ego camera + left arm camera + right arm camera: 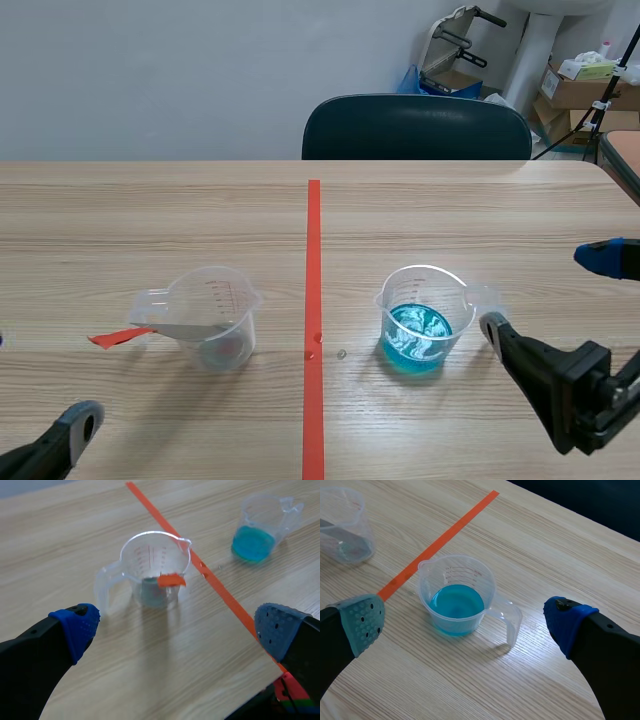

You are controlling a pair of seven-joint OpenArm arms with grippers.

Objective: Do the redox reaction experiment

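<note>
Closest is the right gripper (pixel 550 295), with its fingers wide apart. It sits just beside the blue cup (pixel 418 320), which has blue liquid in it and its handle facing that gripper. Far to the left of the blue cup is the left gripper (pixel 178 626), fingers apart too. Left of the blue cup on the table (pixel 150 220) stands a clear cup (pixel 212 318) with a grey strip (pixel 185 330) in it, its red end poking out. Behind the blue cup is a dark chair (pixel 416 127), with boxes (pixel 580 85) further back.

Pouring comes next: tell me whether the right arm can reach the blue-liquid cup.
Probably yes: the right gripper is open, the blue-liquid cup stands just ahead of its fingers, and nothing lies between.
</note>
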